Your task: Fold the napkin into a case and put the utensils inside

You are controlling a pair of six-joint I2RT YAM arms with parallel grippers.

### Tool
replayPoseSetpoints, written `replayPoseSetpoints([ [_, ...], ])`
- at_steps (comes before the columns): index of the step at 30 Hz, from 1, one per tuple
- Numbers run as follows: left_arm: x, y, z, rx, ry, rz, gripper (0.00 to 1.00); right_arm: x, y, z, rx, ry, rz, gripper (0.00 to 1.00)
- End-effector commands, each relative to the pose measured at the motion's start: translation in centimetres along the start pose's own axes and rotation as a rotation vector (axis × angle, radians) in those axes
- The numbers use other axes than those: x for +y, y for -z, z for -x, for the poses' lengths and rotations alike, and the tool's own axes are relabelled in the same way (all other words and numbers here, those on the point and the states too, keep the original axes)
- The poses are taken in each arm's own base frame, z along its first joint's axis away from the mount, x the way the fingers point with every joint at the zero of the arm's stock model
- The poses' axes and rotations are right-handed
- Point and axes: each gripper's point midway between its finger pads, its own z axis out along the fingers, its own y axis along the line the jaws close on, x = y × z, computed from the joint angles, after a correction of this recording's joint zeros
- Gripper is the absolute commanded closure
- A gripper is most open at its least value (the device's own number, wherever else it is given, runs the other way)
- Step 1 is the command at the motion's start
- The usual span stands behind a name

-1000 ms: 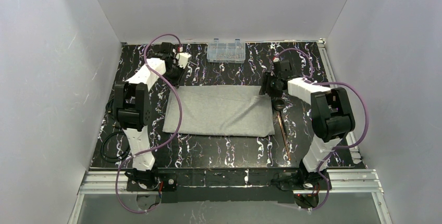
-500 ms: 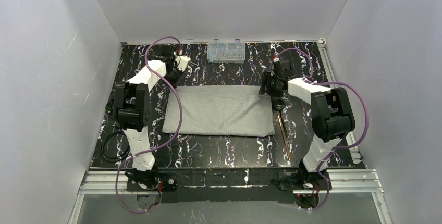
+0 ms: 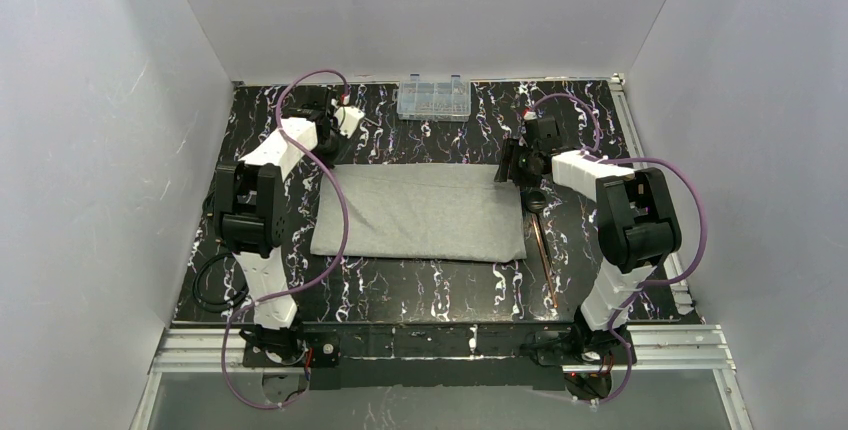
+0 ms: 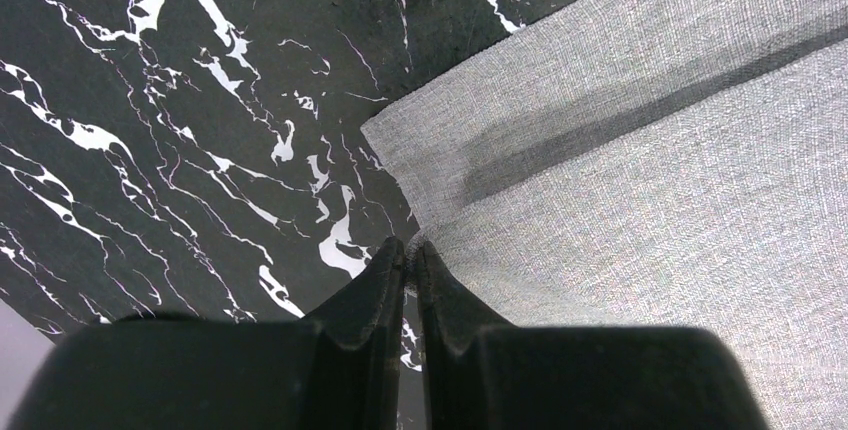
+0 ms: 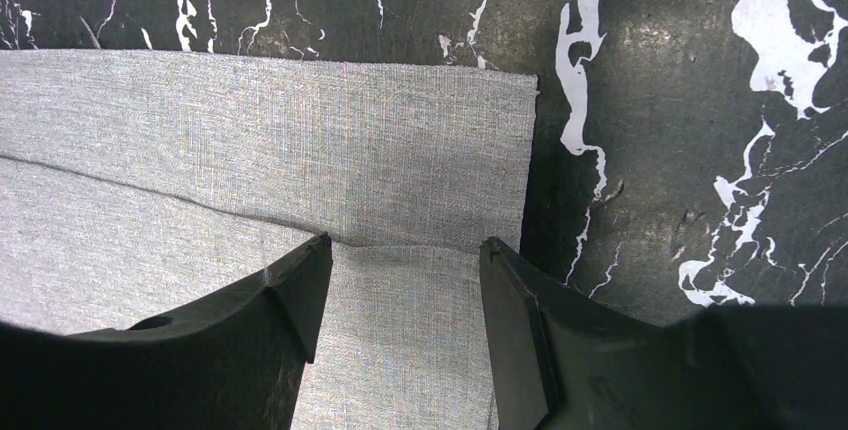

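Napkin [image 3: 420, 212] folded in half, flat on worktop [image 3: 430, 290], long axis left-right.
Left gripper [image 4: 405, 247] closed at far-left top-layer corner, apparently pinching it.
Right gripper [image 5: 405, 243] wide apart over far-right corner, holding nothing.
Utensils [image 3: 541, 245] just right of napkin, long axis near-far; right arm nearer.

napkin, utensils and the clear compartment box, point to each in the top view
napkin [image 3: 420, 215]: top external view, middle of the folded grey cloth.
utensils [image 3: 543, 250]: top external view, the thin copper handles right of the napkin.
clear compartment box [image 3: 433, 98]: top external view, centre of its lid.
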Motion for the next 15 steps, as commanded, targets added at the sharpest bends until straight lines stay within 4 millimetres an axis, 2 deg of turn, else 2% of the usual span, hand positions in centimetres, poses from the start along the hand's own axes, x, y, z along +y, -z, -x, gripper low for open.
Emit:
replayPoseSetpoints([
  [1,0.8,2.8,1.1,-0.059,-0.017,0.038,1.0,0.5,0.7,1.0,-0.047,0.002,0.025,0.36],
  [9,1.1,4.2,1.2,-0.077,-0.03,0.053,1.0,0.0,0.6,0.7,-0.041,-0.005,0.01,0.36],
  [15,0.8,3.9,0.6,-0.063,-0.04,0.044,1.0,-0.1,0.6,0.8,-0.043,-0.008,0.005,0.36],
])
